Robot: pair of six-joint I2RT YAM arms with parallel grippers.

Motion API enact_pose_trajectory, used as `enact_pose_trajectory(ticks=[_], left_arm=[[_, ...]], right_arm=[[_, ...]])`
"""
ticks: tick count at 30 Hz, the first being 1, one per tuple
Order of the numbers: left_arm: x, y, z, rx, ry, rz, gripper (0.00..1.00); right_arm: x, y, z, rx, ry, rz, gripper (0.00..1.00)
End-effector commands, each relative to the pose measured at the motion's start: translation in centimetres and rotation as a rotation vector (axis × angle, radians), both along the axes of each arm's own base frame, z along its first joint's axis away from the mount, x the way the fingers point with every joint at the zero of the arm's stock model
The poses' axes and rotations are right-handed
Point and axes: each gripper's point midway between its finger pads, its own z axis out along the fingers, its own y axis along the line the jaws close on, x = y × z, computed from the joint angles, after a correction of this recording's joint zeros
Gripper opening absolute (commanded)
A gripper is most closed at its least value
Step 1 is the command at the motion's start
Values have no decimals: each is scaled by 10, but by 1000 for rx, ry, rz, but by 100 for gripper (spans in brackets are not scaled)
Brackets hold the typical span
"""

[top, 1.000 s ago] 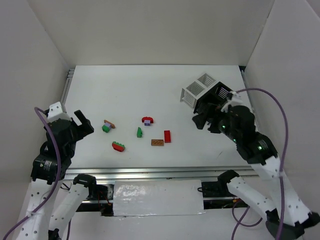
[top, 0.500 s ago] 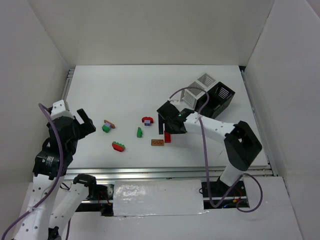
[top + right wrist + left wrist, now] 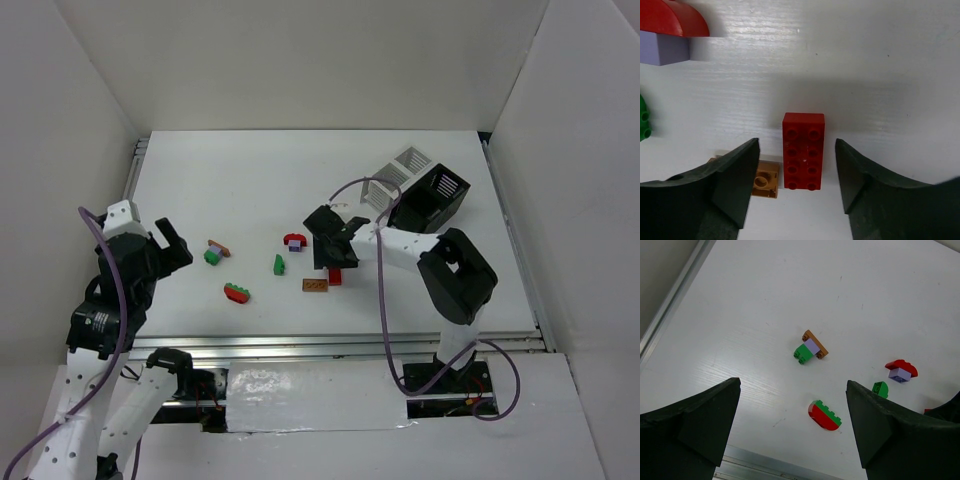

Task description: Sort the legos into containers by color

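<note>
Right wrist: with right gripper point(image 3: 796, 167) half-wide astride red brick point(image 3: 803, 150), centre and pinch long sides, clear of brown plate point(image 3: 765, 185).

Top view: red brick point(image 3: 335, 278) mostly showing, only its far end under the right gripper point(image 3: 336, 266); jaw gap unreadable from here. White slatted container point(image 3: 392, 178) has its right side hidden by the black container point(image 3: 434, 196). Studs too small to count. Right wrist view: red-and-purple piece point(image 3: 667, 30) cut by top and left edges; green brick point(image 3: 643, 124) cut by left edge; orange-brown plate point(image 3: 766, 181) half behind one finger point(image 3: 735, 182). Left wrist view: red sliver point(image 3: 928, 411) at right, mostly hidden by a finger point(image 3: 890, 435); dark shape point(image 3: 950, 405) cut off at that edge, identity unclear.
</note>
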Motion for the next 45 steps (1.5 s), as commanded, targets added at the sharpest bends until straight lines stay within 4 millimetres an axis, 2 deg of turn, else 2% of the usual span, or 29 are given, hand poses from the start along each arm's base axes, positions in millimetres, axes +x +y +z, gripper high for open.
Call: enact_pose_trajectory(ticks=[1, 4, 7, 8, 9, 10, 11, 13, 16, 17, 19, 20, 22, 23, 24, 26, 27, 30, 37, 42, 44, 45], left_arm=[[5, -2, 9, -5, -46, -12, 100], [5, -3, 9, -4, -47, -19, 100], [5, -4, 9, -5, -51, -24, 100], [5, -4, 9, -6, -51, -25, 100], [5, -3, 8, -4, -48, -24, 100], [5, -4, 9, -5, -50, -27, 99], [5, -4, 9, -6, -49, -29, 100], [5, -5, 10, -6, -53, -31, 100], [5, -5, 10, -6, -52, -34, 100], [5, -6, 10, -7, -54, -37, 100], [5, -6, 10, -7, -52, -40, 99], [6, -6, 9, -8, -49, -40, 99], [5, -6, 9, -7, -52, -37, 99], [5, -6, 9, -8, -54, -38, 100], [4, -6, 11, -8, -60, -38, 100], [5, -6, 11, -9, -61, -40, 99], [5, -7, 9, -8, -56, -45, 100], [7, -8, 8, -7, -49, -53, 99], [8, -11, 8, -10, -47, -69, 100], [9, -12, 7, -8, -44, -78, 100], [10, -13, 7, -9, -40, -82, 99], [10, -14, 6, -10, -40, -85, 100]], right_arm=[[7, 6, -3, 7, -17, -14, 66], [5, 3, -11, 6, 0, -16, 53], [8, 1, -10, 15, 0, -17, 47], [10, 1, -8, 22, -1, -18, 38], [12, 0, -5, 25, -8, -24, 18], [16, -5, -3, 28, -15, -36, 7], [21, -8, 7, 43, -38, -45, 0], [30, -14, 23, 47, -76, -53, 0], [45, -33, 73, 39, -184, -77, 0], [51, -51, 95, 36, -228, -116, 0], [62, -70, 120, 39, -271, -150, 0], [69, -94, 132, 38, -290, -203, 0], [77, -120, 146, 32, -315, -255, 0], [81, -134, 150, 21, -321, -286, 0], [88, -158, 153, -4, -332, -343, 0], [95, -183, 158, -26, -342, -407, 0], [101, -203, 165, -32, -355, -452, 0], [113, -228, 167, -40, -349, -519, 0], [130, -249, 164, -51, -334, -568, 3], [130, -248, 155, -50, -322, -559, 19], [132, -248, 154, -52, -320, -555, 31], [134, -248, 156, -50, -324, -555, 33]])
